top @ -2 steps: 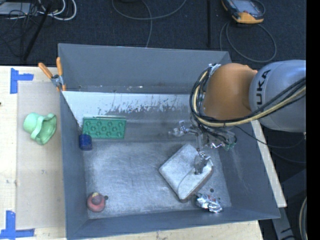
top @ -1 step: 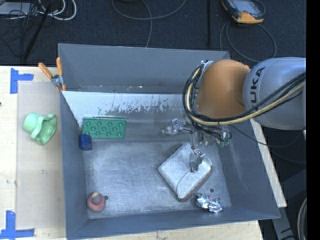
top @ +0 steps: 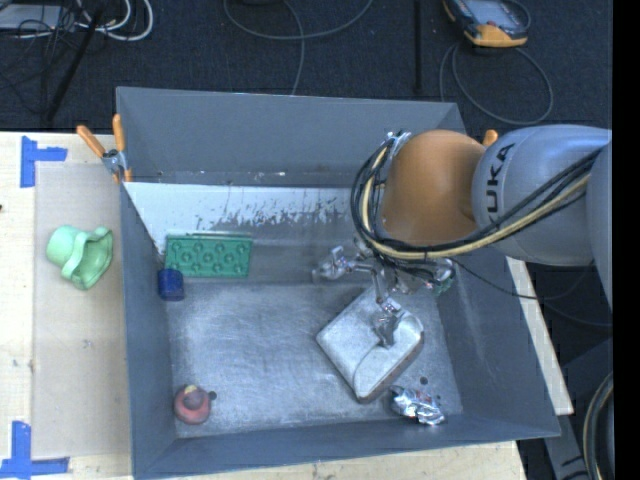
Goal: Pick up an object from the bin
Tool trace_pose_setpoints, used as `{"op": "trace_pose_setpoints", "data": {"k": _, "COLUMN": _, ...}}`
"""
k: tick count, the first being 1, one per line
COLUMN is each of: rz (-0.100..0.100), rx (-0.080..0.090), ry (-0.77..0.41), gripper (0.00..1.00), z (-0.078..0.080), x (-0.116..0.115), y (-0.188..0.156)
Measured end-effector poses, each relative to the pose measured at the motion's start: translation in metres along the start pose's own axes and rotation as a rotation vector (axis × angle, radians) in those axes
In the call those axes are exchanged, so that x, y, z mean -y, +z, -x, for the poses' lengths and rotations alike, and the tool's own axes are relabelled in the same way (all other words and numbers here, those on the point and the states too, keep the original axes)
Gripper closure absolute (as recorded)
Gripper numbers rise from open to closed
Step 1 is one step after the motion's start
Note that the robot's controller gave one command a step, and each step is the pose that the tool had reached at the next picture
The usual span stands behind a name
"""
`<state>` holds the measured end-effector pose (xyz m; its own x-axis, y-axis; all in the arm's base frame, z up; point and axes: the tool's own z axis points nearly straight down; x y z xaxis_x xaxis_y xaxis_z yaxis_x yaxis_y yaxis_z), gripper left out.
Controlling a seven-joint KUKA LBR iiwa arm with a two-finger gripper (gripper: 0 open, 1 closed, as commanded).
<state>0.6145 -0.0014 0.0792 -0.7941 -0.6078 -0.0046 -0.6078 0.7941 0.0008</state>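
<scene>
End effector (top: 386, 325) over grey pad (top: 350, 350), crumpled foil (top: 418, 406) beside

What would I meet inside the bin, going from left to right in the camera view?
small blue block → pink round thing → grey flat pad → crumpled foil. I left out the green studded plate, as it overlaps the first two.

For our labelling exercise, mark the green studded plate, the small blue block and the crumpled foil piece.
green studded plate (top: 208, 257), camera view, middle of its studded top.
small blue block (top: 171, 284), camera view, its top face.
crumpled foil piece (top: 418, 405), camera view, its middle.
</scene>
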Motion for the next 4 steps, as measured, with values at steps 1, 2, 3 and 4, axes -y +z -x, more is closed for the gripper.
{"op": "trace_pose_setpoints", "data": {"k": 1, "rz": 0.001, "rx": -0.006, "ry": 0.002, "gripper": 0.00, "z": 0.002, "x": 0.000, "y": -0.004}}
{"op": "trace_pose_setpoints", "data": {"k": 2, "rz": 0.002, "rx": -0.019, "ry": 0.005, "gripper": 1.00, "z": -0.001, "x": 0.003, "y": -0.006}}
{"op": "trace_pose_setpoints", "data": {"k": 3, "rz": -0.002, "rx": -0.001, "ry": 0.009, "gripper": 1.00, "z": 0.000, "x": 0.003, "y": -0.042}}
{"op": "trace_pose_setpoints", "data": {"k": 4, "rz": 0.000, "rx": -0.003, "ry": 0.011, "gripper": 1.00, "z": 0.001, "x": 0.003, "y": -0.049}}
